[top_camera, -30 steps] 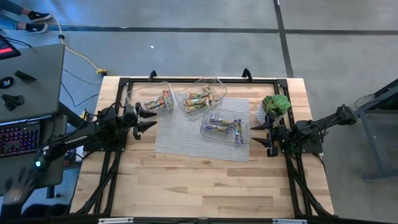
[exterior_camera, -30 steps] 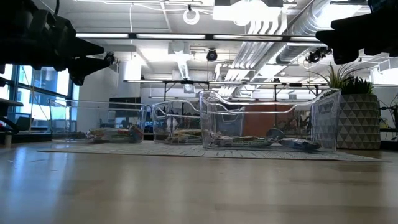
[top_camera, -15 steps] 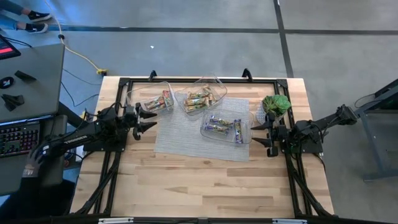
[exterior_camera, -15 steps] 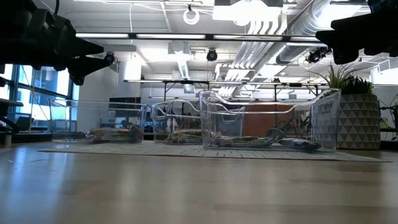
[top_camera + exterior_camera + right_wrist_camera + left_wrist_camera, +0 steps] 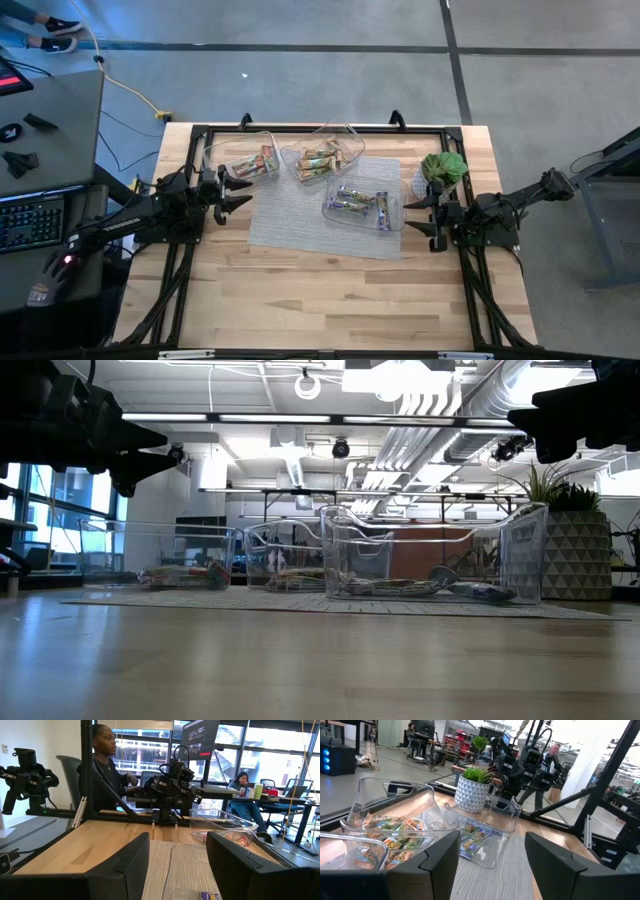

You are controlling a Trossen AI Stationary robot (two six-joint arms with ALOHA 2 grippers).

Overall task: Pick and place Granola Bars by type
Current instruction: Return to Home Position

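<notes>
The Granola Bars [image 5: 355,203] lie sorted by wrapper in three clear tubs in the upper middle of the high view. The shiny purple ones are in the right tub [image 5: 398,210]. The green-tan bars [image 5: 316,160] are in the middle tub [image 5: 350,148], and the red-orange bars [image 5: 258,163] are in the left tub [image 5: 213,155]. Each pile is enclosed by its tub's tall clear walls. The right tub rests on a grey mat [image 5: 300,228].

A potted plant [image 5: 443,167] stands right of the tubs, close above the right gripper [image 5: 420,217]. That gripper hovers at middle right beside the purple bars' tub, its fingers partly open and empty. The left gripper [image 5: 238,190] hovers at middle left, just below the left tub, also partly open and holding nothing.

In the right wrist view a person [image 5: 106,767] sits beyond the table.
</notes>
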